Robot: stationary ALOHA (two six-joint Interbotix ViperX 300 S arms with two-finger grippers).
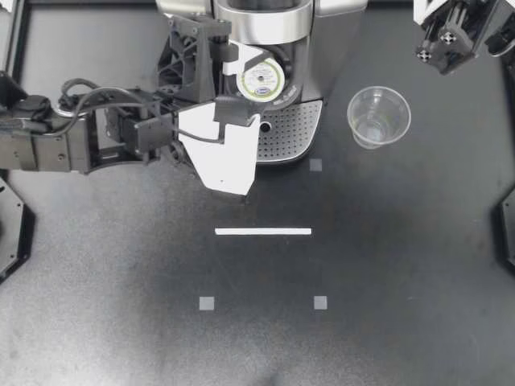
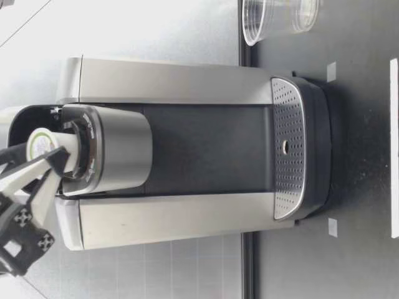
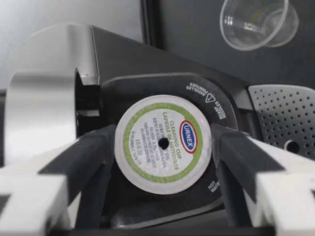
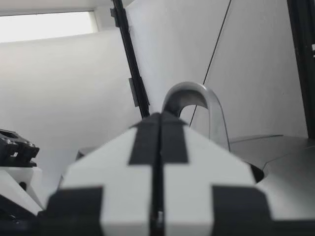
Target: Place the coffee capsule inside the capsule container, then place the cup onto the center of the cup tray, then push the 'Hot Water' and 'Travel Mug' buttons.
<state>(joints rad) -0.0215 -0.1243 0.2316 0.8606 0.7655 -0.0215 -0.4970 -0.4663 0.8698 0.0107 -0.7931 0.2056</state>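
A small round coffee capsule with a white foil lid ringed in green (image 1: pixel 262 80) is hanging at the mouth of the dark, round capsule container (image 3: pixel 147 83) in the head of a brushed-silver coffee machine (image 1: pixel 338 48). My left gripper (image 1: pixel 240 83), reaching in from nine o'clock in the top view, is clamping the capsule from two sides with its black-padded fingers (image 3: pixel 93 152). From table height the capsule body seems to be entering the container, but I cannot tell how deep.

I am judging the first step as nearly done. The capsule is lined up over its seat and is not yet released. Everything after it is waiting.

A clear plastic cup (image 1: pixel 378 117) is standing upright on the dark table (image 1: pixel 121 281), at three o'clock from the perforated metal cup tray (image 1: pixel 290 133) and just beside it. The tray is lying bare. I cannot pick out the two buttons with any certainty.

My right gripper (image 1: pixel 434 47) is hanging at one o'clock from the cup, well apart from it, its fingers pressed together on nothing.

At six o'clock from the tray, a white strip of tape (image 1: pixel 263 232) and small grey square markers (image 1: pixel 315 165) are lying flat.

Nothing is blocking the cup's path to the tray. The left arm is crossing the machine's front and may be covering the tray's nine o'clock edge.
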